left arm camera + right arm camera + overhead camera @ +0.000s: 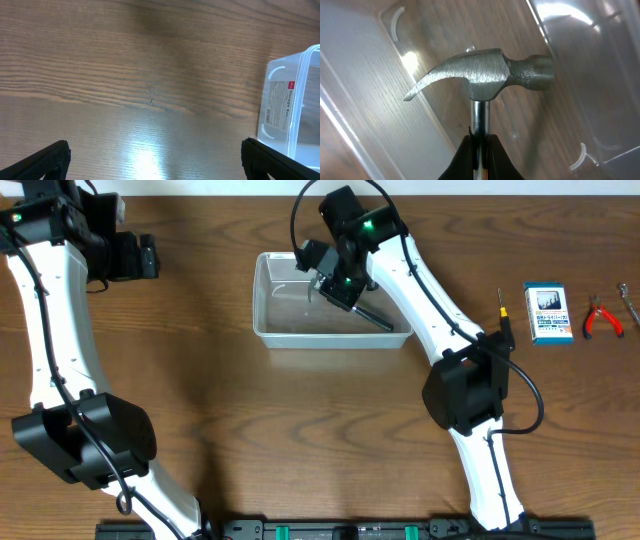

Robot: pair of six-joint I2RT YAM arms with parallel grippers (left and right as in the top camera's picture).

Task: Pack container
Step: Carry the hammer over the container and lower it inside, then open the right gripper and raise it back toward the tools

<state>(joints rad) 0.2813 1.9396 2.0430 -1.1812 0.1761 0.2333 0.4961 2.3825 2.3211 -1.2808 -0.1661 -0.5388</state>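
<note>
On my overhead feed the clear plastic container [330, 338] sits on the wooden table [230, 410], toward the far edge and near the middle. My right gripper [480, 146] is over it, jaws pinching the steel neck of a claw hammer [477, 75] just below the head. The head is inside the tub, claw toward the near long wall. I can't tell whether it touches the floor. From overhead, the hammer's black handle slants toward the tub's right near corner.

My left gripper [148, 256] is well off to the left, jaws spread wide and holding nothing. Its wrist camera shows bare wood and one labelled end of the tub.

To the right of the tub lie a screwdriver [503, 315], a blue-and-white box [548, 313] and red-handled pliers [603, 318].
</note>
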